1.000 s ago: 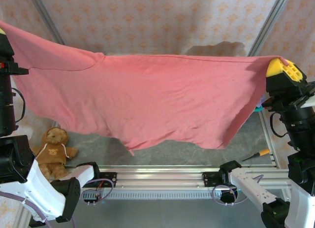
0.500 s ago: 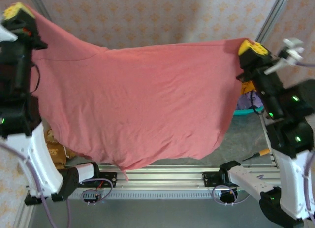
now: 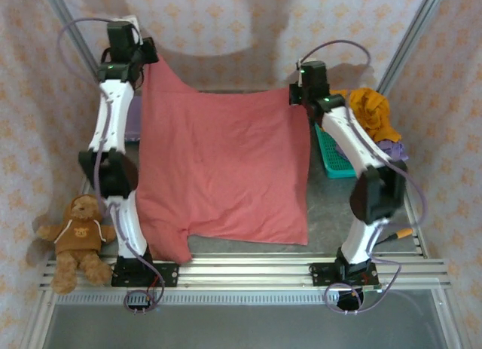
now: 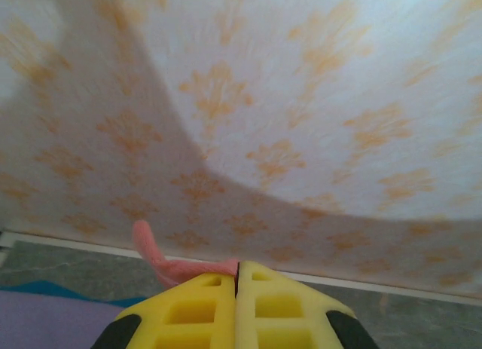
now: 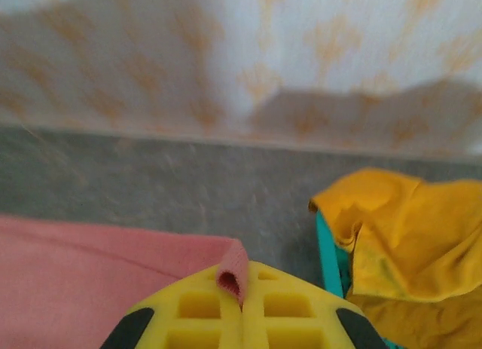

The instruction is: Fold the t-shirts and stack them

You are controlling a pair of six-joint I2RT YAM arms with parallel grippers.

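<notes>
Patterned wallpaper point(image 3: 226, 25) closes off a grey surface point(image 3: 339, 213), and from the top external view both arms reach far toward that back wall with the dusty red t-shirt point(image 3: 226, 168) stretched between them. The left gripper point(image 3: 144, 59) pinches one far corner and the right gripper point(image 3: 295, 93) pinches the other, so the cloth runs back from both grippers toward the arm bases. Holding two corners apart like this seems meant to pull the shirt flat for folding, though the hem nearest the left base looks bunched. Just beside the right gripper, on its outer side, a mustard t-shirt point(image 3: 369, 111) lies heaped over a teal basket point(image 3: 331, 157), with a lavender t-shirt point(image 3: 395, 149) in front of it. A teddy bear point(image 3: 79, 228) sits well apart, near the left arm's base. From the left wrist, the left gripper point(image 4: 237, 277) is clamped tight, its yellow pads pressed together, and a curl of the red shirt point(image 4: 162, 266) pokes out at its left side; lavender cloth point(image 4: 45, 319) lies below it. From the right wrist, the right gripper point(image 5: 242, 289) is likewise clenched on a folded edge of the red shirt point(image 5: 98, 273), which spreads to its left, while the mustard shirt point(image 5: 407, 228) and the basket's rim point(image 5: 327, 251) sit close on its right.
</notes>
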